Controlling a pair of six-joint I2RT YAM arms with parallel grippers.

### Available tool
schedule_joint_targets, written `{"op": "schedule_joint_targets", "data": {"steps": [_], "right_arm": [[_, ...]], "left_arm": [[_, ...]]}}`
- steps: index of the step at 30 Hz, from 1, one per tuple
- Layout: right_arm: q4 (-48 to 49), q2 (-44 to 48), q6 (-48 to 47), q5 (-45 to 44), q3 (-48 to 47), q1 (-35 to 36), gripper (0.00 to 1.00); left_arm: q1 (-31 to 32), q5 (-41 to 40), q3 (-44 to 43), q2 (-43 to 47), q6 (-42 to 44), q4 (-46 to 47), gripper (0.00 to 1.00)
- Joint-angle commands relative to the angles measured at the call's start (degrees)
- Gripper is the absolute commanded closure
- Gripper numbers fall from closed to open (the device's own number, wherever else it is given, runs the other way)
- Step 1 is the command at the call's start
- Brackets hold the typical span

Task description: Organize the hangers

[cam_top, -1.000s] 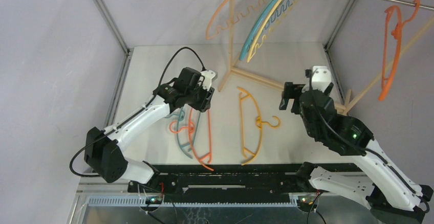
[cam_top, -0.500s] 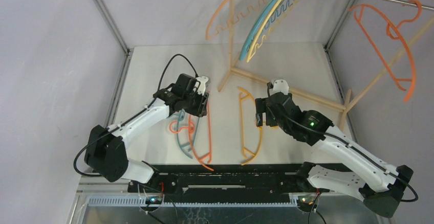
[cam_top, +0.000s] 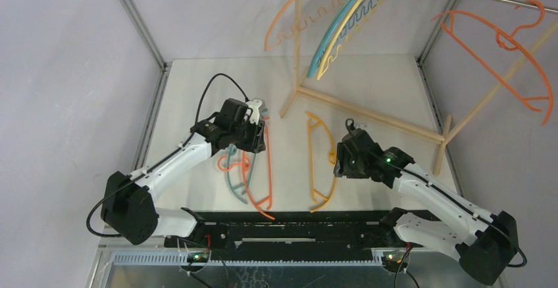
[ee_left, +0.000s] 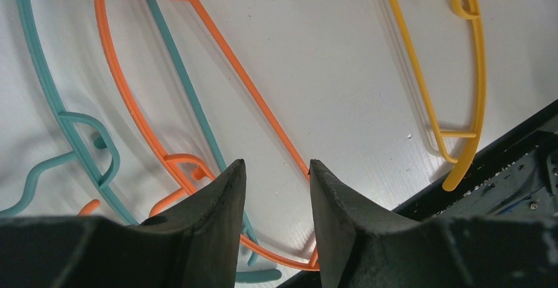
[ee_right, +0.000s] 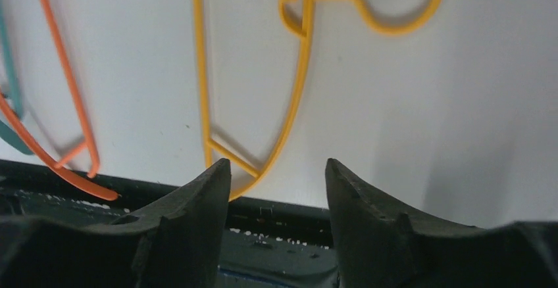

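Right hand point(ee_right: 278, 169) has dropped from rack height to above the desk point(ee_right: 408, 104). Its jaws are parted and empty, with the yellow hanger point(ee_right: 300, 84) lying flat just ahead of the fingertips. Left hand point(ee_left: 276, 169) is lower too, jaws parted and empty. It sits over the straight bar of the orange hanger point(ee_left: 245, 81), which overlaps a teal hanger point(ee_left: 177, 61) on the desk.

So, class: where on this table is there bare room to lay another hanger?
Widest bare patch: back-left of the table, between the left wall and the rack foot. A narrow strip lies between the orange hanger and the yellow hanger. Crowded: the teal hanger overlapping the orange one.
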State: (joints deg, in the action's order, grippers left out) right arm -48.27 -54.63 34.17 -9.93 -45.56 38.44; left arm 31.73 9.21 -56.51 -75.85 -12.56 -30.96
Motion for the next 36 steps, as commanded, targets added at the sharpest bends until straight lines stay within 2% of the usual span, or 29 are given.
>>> {"op": "schedule_joint_targets", "data": {"steps": [1,9,18,29,31,36], "right_arm": [[2.46,-2.26,6.48,1.27,3.43,2.42,0.39],[8.76,-5.67,10.25,0.32,9.98,3.88,0.40],[17.57,-15.34,12.54,0.30,10.04,2.89,0.42],[17.57,-22.76,13.94,-1.33,9.69,0.95,0.53],[17.35,-23.99,14.14,-1.81,9.65,1.40,0.59],[16.33,-26.74,13.76,-2.96,9.69,2.05,0.99]], "left_arm": [[-0.17,0.47,-1.22,1.56,-2.12,0.83,0.55],[-0.17,-0.13,0.03,3.63,-4.32,1.70,0.56],[-0.17,0.03,-0.22,4.11,-4.10,1.05,0.56],[-0.17,-0.32,-0.47,4.00,-3.20,0.93,0.56],[-0.17,-0.45,-0.24,4.09,-3.09,0.91,0.56],[-0.16,-0.74,0.42,4.31,-2.85,0.87,0.56]]}}
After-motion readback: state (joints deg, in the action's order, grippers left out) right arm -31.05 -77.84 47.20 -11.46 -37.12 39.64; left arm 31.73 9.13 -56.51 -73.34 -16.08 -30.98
